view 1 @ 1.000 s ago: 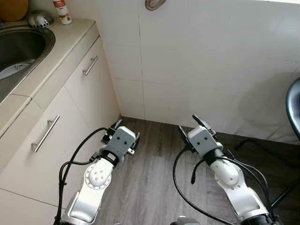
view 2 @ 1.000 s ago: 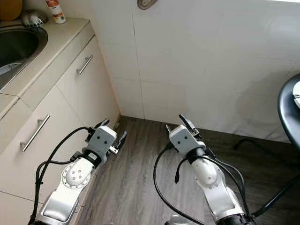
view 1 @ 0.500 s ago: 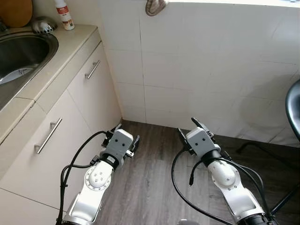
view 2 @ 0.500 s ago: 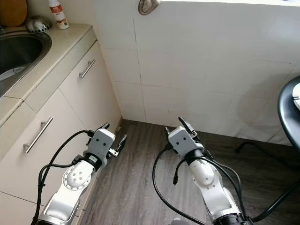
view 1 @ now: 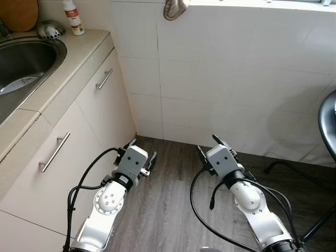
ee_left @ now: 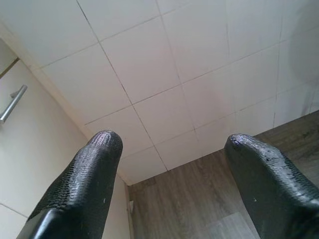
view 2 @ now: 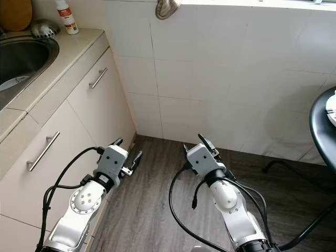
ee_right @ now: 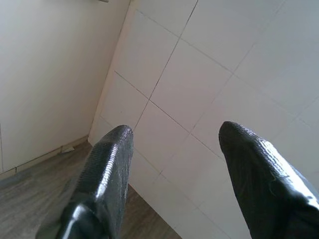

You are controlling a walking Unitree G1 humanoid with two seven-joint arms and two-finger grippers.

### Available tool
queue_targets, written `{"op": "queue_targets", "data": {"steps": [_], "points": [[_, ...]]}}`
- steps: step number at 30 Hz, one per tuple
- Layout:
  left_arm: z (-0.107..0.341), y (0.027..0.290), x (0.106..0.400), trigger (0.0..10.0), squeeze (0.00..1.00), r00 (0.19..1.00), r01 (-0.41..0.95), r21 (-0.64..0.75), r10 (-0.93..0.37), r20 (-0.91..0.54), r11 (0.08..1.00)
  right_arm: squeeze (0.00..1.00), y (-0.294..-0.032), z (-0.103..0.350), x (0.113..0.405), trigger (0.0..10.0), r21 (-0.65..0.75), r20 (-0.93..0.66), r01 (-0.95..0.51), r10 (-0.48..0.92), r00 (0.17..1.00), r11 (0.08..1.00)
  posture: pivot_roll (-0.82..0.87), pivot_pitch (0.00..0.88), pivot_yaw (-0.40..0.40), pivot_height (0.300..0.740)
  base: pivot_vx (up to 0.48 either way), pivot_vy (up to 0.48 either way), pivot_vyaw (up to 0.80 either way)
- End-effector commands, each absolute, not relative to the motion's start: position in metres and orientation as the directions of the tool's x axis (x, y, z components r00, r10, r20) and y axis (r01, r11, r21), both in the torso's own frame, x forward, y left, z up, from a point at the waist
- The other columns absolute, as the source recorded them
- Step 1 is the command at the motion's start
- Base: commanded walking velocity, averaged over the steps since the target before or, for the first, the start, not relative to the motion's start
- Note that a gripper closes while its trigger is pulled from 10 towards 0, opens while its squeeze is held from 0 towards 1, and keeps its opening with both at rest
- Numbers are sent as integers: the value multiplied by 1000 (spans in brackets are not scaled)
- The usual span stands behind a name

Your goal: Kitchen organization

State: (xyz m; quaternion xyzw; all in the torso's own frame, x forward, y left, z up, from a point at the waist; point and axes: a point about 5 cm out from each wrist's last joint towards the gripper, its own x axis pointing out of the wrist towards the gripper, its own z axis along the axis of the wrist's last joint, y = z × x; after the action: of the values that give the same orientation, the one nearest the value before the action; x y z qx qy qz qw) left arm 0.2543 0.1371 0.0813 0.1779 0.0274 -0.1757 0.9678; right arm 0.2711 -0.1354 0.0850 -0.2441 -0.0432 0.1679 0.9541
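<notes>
My left gripper [view 1: 140, 149] hangs low over the wood floor beside the cabinet front, open and holding nothing. My right gripper [view 1: 209, 146] is level with it further right, open and also empty, pointing at the tiled wall. On the counter at the far left are a steel sink [view 1: 23, 58], a white bottle with a red label [view 1: 73, 17], a metal strainer [view 1: 49, 29] and a wooden board [view 1: 18, 11]. The left wrist view has both fingers [ee_left: 87, 179] spread before white tiles; the right wrist view shows the same with its fingers [ee_right: 107, 172].
Cream cabinet doors with bar handles [view 1: 54, 151] run along my left. A white tiled wall [view 1: 236, 79] faces me, with a cloth [view 1: 175, 8] hanging at its top. A black round table [view 1: 329, 118] and its leg [view 1: 294, 163] stand at the right.
The camera has tilted up a little, so the whole scene has slid down. Both arms keep their pose, and both grippers stay open.
</notes>
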Motion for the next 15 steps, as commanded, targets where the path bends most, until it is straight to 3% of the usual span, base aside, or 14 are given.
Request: {"op": "queue_targets", "data": {"steps": [1, 14, 15], "points": [[82, 141, 254, 10000, 0, 940, 342, 329, -323, -111, 880, 0, -134, 88, 273, 10000, -480, 16, -294, 344, 939, 826, -141, 13, 33, 740, 0, 0, 0], [84, 140, 258, 10000, 0, 942, 336, 349, -320, -104, 875, 0, -136, 91, 278, 10000, -479, 24, -280, 331, 943, 832, -140, 12, 19, 740, 0, 0, 0], [84, 140, 258, 10000, 0, 943, 332, 343, -318, -100, 879, 0, -139, 90, 279, 10000, -465, 12, -273, 315, 949, 842, -144, 11, 18, 740, 0, 0, -800]]}}
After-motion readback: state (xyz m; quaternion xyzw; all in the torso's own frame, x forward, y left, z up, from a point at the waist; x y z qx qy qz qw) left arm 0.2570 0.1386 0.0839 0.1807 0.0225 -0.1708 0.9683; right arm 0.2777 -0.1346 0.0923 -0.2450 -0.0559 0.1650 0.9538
